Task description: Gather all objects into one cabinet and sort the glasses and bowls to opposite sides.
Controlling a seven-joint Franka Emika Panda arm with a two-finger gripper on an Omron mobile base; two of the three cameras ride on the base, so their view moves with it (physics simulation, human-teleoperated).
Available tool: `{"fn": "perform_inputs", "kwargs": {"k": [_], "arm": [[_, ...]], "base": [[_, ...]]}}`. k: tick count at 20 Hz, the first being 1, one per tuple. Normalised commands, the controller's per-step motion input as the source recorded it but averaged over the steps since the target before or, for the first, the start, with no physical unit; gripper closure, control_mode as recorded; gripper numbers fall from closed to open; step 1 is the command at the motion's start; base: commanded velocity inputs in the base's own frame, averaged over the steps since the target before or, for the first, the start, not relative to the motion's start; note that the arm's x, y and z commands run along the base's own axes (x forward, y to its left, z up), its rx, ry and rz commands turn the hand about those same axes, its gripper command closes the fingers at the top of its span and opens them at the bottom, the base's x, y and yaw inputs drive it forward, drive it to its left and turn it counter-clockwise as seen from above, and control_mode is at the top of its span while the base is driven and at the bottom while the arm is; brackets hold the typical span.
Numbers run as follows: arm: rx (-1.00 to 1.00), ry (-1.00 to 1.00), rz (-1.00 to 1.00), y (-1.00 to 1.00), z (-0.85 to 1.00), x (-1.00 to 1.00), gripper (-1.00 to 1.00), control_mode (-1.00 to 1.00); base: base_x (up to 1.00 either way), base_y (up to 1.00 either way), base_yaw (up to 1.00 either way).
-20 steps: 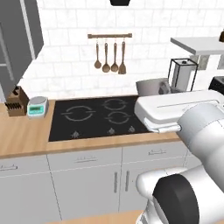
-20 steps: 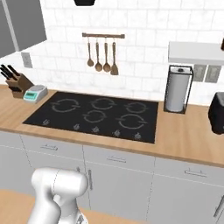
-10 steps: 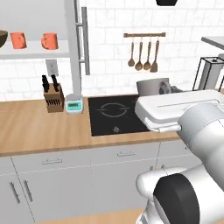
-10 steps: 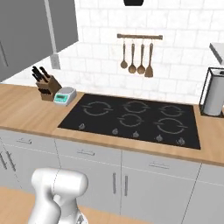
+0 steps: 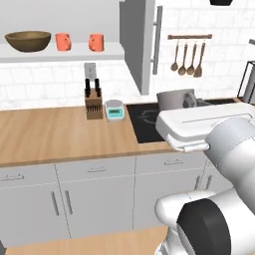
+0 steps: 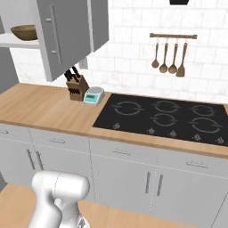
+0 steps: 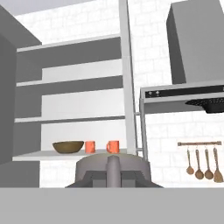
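My gripper is shut on the grey-green mug, held above the counter by the cooktop's left side. In the hand view the mug sits low in the middle, covering the gripper. On the lowest white shelf of the open cabinet at the upper left stand the brown wooden bowl and two orange mugs, bowl leftmost. The hand view shows the same row ahead: bowl, then the mugs. The bowl also peeks out in the right base view.
A grey cabinet door hangs open right of the shelf. A knife block and a small scale stand on the wooden counter beside the black cooktop. Wooden utensils hang on the tiled wall.
The whole picture has slid right: the base has driven left along the counter. The shelf with the bowl and orange mugs has come into view. The mug stays in the gripper.
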Motion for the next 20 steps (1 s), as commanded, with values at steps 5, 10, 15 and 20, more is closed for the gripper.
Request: {"fn": "perform_inputs", "kwargs": {"k": [5,10,15,20], "arm": [[0.00,0.00,0.00,0.00,0.00,0.00,1.00,1.00],[0.00,0.00,0.00,0.00,0.00,0.00,1.00,1.00],[0.00,0.00,0.00,0.00,0.00,0.00,1.00,1.00],[0.00,0.00,0.00,0.00,0.00,0.00,1.00,1.00]], "base": [[0.04,0.81,0.00],[0.39,0.33,0.00],[0.64,0.00,-0.02],[0.83,0.42,-0.02]]}}
